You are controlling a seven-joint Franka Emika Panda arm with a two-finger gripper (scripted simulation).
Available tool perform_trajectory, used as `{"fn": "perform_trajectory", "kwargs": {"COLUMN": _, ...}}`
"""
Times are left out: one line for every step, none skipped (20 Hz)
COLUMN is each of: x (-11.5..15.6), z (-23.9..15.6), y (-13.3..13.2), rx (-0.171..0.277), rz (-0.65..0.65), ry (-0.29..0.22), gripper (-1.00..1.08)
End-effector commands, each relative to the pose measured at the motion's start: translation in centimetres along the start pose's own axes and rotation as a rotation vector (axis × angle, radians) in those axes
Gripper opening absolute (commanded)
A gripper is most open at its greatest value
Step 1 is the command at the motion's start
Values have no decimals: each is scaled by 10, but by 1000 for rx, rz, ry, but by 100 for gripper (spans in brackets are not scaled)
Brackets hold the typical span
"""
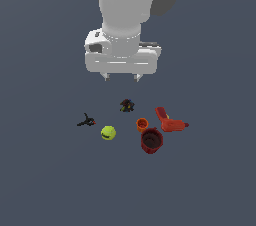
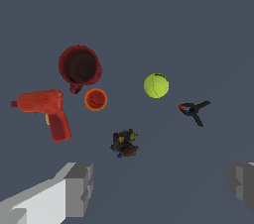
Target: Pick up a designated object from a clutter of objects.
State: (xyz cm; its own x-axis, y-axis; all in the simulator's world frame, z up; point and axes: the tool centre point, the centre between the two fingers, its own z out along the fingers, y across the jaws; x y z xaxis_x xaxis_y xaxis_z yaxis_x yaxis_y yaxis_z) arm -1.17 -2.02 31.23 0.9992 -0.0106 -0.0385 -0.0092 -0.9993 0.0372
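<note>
Black clamp-like piece (image 1: pixel 86 121): farthest to the exterior view's left, lying on the grey table (image 1: pixel 45 180).
Tennis ball (image 1: pixel 108 132): yellow-green with a curved seam, just right of the clamp-like piece and nearer the camera, standing free and touching nothing.
Dark multicoloured piece (image 1: pixel 126 105): right of the ball, farther back, nearly under the claw.
Orange cup (image 1: pixel 142 124): small, upright, just beside the red cup's far rim.
Dark red cup (image 1: pixel 151 140): upright, mouth up, well right of the ball.
Red drill-like tool (image 1: pixel 169 121): on its side, farthest right, beside both cups.
Claw (image 1: pixel 121 76): raised above the clutter, fingers spread wide, holding nothing.
</note>
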Motion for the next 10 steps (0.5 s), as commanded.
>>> {"fn": "perform_trajectory", "kwargs": {"x": 0, "z": 0, "y": 0, "rx": 0, "rz": -3, "ry": 1, "gripper": 100}}
{"fn": "perform_trajectory", "kwargs": {"x": 1, "z": 1, "y": 0, "rx": -1, "rz": -6, "ry": 1, "gripper": 100}}
{"fn": "perform_trajectory", "kwargs": {"x": 2, "z": 3, "y": 1, "rx": -1, "rz": -10, "ry": 1, "gripper": 100}}
{"fn": "perform_trajectory", "kwargs": {"x": 4, "z": 5, "y": 2, "rx": -2, "rz": -16, "ry": 1, "gripper": 100}}
{"fn": "perform_trajectory", "kwargs": {"x": 5, "z": 8, "y": 3, "rx": -4, "rz": -22, "ry": 1, "gripper": 100}}
{"fn": "perform_trajectory", "kwargs": {"x": 7, "z": 11, "y": 4, "rx": -5, "rz": -30, "ry": 1, "gripper": 100}}
{"fn": "perform_trajectory", "kwargs": {"x": 9, "z": 14, "y": 5, "rx": -6, "rz": -39, "ry": 2, "gripper": 100}}
{"fn": "perform_trajectory", "kwargs": {"x": 11, "z": 18, "y": 6, "rx": -8, "rz": -49, "ry": 2, "gripper": 100}}
{"fn": "perform_trajectory", "kwargs": {"x": 14, "z": 22, "y": 8, "rx": -9, "rz": -60, "ry": 3, "gripper": 100}}
{"fn": "perform_trajectory", "kwargs": {"x": 16, "z": 27, "y": 10, "rx": -11, "rz": -73, "ry": 3, "gripper": 100}}
